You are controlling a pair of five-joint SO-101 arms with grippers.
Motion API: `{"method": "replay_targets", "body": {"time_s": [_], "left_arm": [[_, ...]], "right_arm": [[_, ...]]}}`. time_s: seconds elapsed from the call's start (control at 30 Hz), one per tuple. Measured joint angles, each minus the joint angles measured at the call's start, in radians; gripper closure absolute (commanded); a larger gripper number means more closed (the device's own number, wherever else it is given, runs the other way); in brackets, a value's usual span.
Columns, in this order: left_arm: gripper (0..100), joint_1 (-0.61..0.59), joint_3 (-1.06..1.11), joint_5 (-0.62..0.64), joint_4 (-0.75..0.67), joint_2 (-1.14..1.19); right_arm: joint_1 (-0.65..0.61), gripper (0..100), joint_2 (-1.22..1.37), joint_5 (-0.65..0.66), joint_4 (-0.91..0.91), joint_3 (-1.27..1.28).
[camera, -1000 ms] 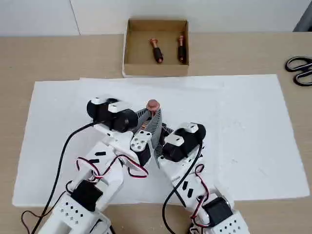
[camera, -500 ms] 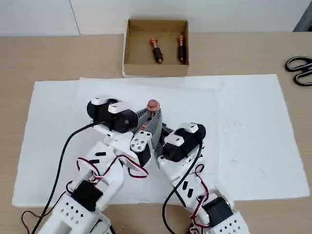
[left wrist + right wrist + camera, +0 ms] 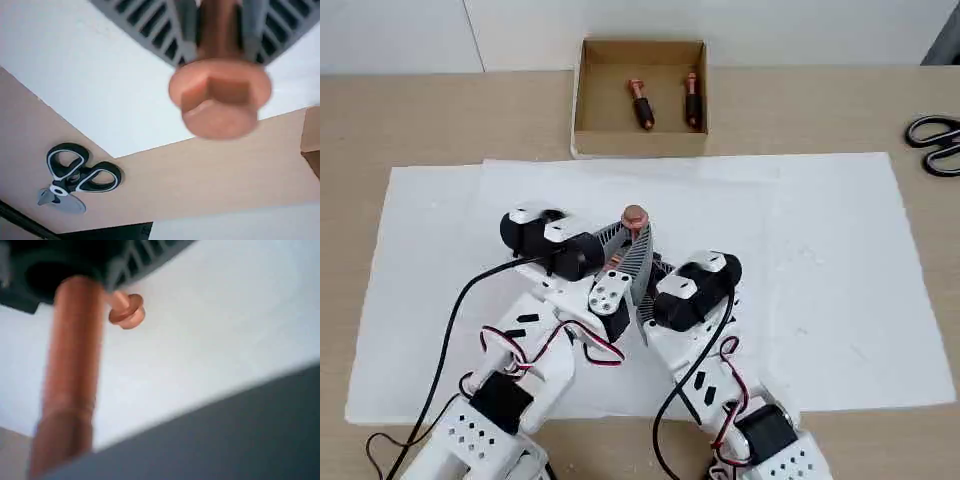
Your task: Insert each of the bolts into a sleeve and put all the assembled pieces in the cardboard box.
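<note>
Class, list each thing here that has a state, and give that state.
Bolt: gripped in the left claw.
Sleeve: gripped in the right claw.
Cardboard box: open, holding two assembled pieces.
Scissors: open, lying on the table.

Finding: no legible text, label, brand, number or sign on any surface in the current views.

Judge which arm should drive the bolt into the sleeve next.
Left, probably. Its jaws clamp the bolt by the shank with the head sticking out, so it can steer it. The right's jaws hold the sleeve close by, and that arm need only hold steady.
</note>
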Motion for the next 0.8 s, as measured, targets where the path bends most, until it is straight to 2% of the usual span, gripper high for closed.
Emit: {"method": "replay_targets", "body": {"time_s": [0.8], "left_arm": [[99, 0.000, -0.025, 0.000, 0.000, 0.002]], "right_arm": [[0.000, 99.5, 0.000, 0.000, 0.000, 0.000]]}}
